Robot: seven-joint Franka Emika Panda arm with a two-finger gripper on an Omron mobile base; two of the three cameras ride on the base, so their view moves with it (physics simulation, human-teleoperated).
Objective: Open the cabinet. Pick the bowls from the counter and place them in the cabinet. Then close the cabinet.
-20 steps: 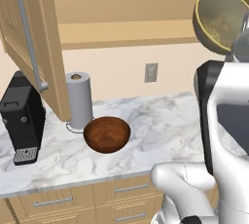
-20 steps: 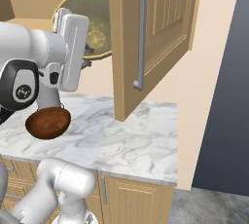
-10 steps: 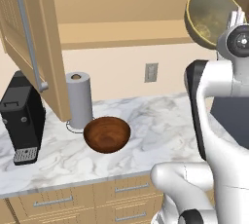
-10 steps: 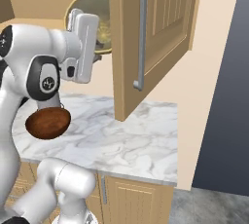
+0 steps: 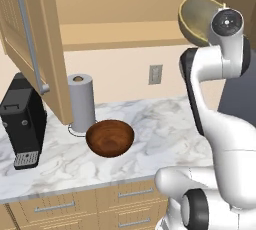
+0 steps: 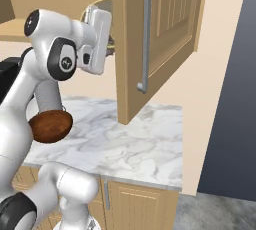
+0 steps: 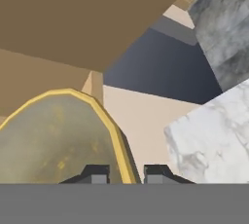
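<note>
- Left cabinet door stands swung open above a black coffee machine on the marble desk
- Grey paper towel roll stands just behind the dark wooden bowl, which sits on the desk
- Pincer is clamped on the rim of the pale olive bowl, lifted high by the cabinet's opening

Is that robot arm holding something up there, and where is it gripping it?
Yes: the end effector is shut on the pale beige-olive ceramic bowl, pinching its rim between the fingers.
</note>
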